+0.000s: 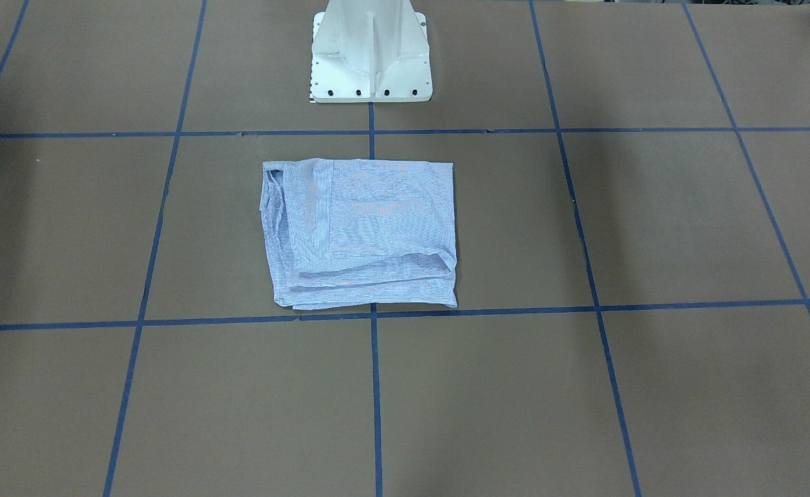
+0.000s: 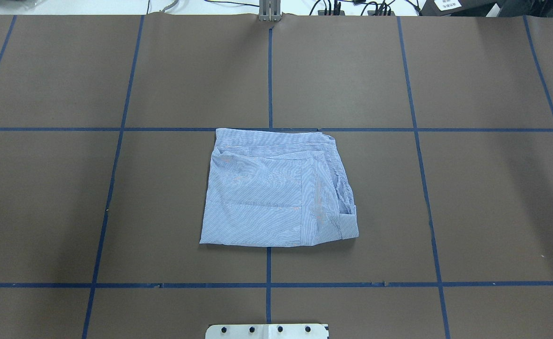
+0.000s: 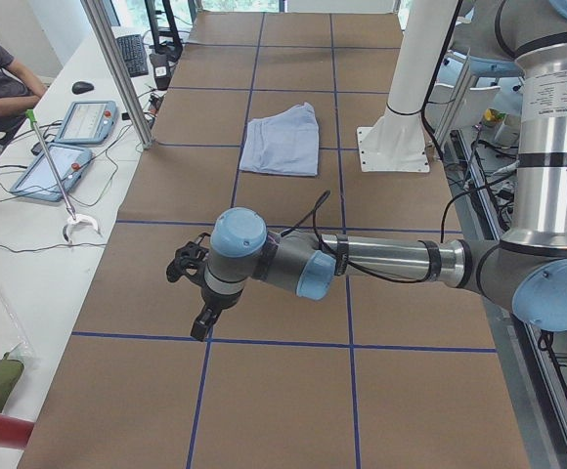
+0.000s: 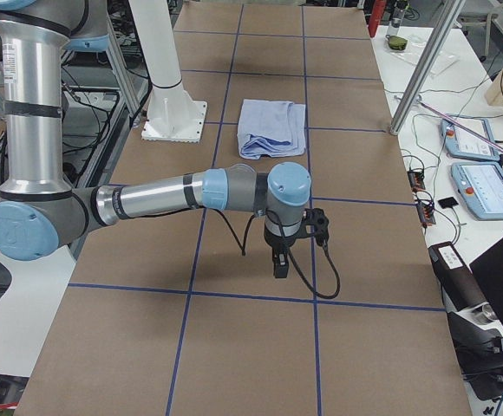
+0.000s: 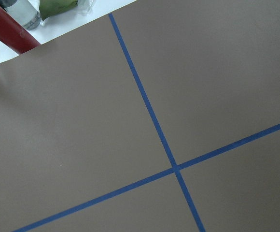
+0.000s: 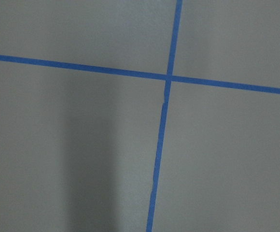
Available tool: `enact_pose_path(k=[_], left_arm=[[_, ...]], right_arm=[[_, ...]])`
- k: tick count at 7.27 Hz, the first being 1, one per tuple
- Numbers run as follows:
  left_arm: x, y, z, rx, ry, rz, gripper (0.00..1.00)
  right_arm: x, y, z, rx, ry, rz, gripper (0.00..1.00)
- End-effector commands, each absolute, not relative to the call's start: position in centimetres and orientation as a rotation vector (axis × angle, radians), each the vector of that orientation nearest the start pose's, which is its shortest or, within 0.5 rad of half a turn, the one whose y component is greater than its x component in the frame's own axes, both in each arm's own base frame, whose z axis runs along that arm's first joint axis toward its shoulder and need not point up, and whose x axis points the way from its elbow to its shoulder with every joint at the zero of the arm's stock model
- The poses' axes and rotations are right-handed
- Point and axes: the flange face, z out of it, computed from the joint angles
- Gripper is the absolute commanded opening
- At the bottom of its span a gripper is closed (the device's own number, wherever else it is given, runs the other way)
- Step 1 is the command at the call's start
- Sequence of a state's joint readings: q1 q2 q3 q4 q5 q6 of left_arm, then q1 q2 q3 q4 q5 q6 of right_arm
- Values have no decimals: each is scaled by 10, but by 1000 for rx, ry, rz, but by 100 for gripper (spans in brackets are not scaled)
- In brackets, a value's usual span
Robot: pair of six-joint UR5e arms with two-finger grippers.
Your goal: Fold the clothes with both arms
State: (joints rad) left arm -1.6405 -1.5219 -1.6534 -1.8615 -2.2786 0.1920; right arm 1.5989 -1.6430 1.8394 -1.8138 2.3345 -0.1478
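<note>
- Firstly, at the table's left end, the left arm point(image 3: 381, 259) stretches high over the bare brown table point(image 3: 264, 391), well apart from the shirt point(image 2: 276, 188). The left gripper point(image 3: 201, 318) points down at a crossing of blue tape lines point(image 5: 145, 101), and holds nothing that I can see. Only the side view catches it, so I cannot tell whether its jaws stand apart or together.
- Next, in the middle, the shirt lies flat on the table just in front of the white pedestal point(image 1: 370, 55), across the centre tape line. It is folded into a compact, roughly square packet with its layers stacked. The button band runs over the top, and a bunched edge sticks out on the robot's right side. Neither arm touches it.
- By my judgement the fold is finished or nearly so. Only that ragged right edge might want tidying.
- Lastly, at the right end, the right arm point(image 4: 156, 195) mirrors the left, high over bare table and far from the shirt. The right gripper point(image 4: 279, 263) hangs downward, its jaw state again impossible to tell. Both arms probably sit out wide to leave the packet undisturbed and in plain sight.
</note>
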Motion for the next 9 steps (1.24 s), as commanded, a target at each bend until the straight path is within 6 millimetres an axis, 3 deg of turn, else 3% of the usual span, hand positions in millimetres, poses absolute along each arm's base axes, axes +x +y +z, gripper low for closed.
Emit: enact_pose_path(k=[1,4,6,9], left_arm=[[-102,-458,640,350,658,208,100],[-97,-442,650,195,673,149,100],[-94,-456,644,30,650,78,100],[-91,-458,645,-5,657,-50,100]], right_arm=[[82,-438,601,13,-764,-70,100],[82,-436,601,6,-768,-66,100],[82,-436,603,1,-760,-66,100],[82,-434,617,-32,-762,-44,100]])
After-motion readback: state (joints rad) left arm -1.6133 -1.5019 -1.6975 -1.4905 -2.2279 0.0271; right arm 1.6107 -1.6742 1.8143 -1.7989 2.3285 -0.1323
